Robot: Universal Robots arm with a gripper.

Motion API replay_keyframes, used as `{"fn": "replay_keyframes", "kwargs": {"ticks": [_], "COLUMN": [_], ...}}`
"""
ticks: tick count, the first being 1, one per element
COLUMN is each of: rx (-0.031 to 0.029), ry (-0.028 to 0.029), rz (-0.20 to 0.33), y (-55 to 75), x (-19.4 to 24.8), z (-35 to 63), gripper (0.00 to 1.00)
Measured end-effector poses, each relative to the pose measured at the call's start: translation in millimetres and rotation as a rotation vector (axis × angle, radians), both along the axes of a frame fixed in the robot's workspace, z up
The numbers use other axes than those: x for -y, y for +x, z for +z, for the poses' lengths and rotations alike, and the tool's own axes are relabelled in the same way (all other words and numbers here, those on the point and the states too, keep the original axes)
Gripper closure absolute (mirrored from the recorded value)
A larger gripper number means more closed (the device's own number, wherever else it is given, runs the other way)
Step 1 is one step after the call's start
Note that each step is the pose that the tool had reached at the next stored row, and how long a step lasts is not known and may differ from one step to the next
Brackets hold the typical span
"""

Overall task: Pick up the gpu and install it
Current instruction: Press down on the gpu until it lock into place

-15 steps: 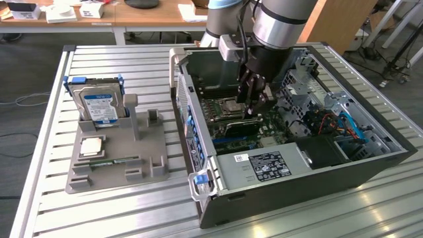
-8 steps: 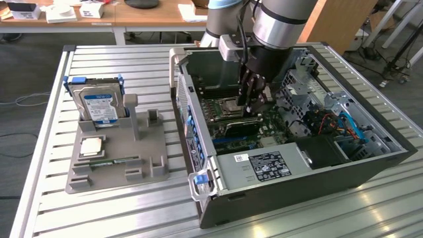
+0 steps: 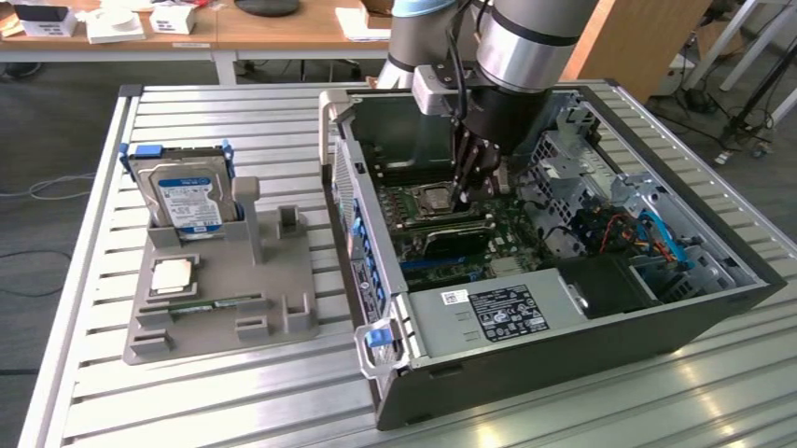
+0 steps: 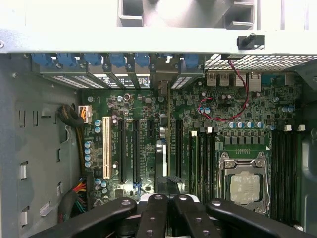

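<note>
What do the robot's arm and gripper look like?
The arm is a thick silvery tube ending in a black section. A pale grey box and a black cable sit at its wrist. The gripper is black, built of slim rounded bars.

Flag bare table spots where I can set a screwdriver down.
Free: table slats on the camera side of the grey fixture tray and beyond the hard drive. Tight: between tray and PC case. Crowded: inside the case.

PC case (image 3: 561,345) on table (image 3: 187,401) at ext. view's right, parts holder (image 3: 224,308) w/ hard drive (image 3: 187,196) standing in it at ext. view's left, hand (image 3: 468,189) inside case over motherboard (image 3: 424,222).
</note>
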State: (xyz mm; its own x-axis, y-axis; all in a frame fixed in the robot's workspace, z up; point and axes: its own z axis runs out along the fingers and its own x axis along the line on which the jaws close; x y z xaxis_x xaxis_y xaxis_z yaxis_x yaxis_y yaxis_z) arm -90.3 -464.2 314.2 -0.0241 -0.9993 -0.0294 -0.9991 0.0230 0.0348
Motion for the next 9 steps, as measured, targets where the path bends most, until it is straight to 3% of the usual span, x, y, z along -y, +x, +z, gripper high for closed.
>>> {"fn": "replay_keyframes", "kwargs": {"ticks": [9], "rx": [0.0], "ry": [0.0], "rz": [0.0], "y": [0.0], "x": [0.0], "z": [-0.9], "gripper": [0.89]}}
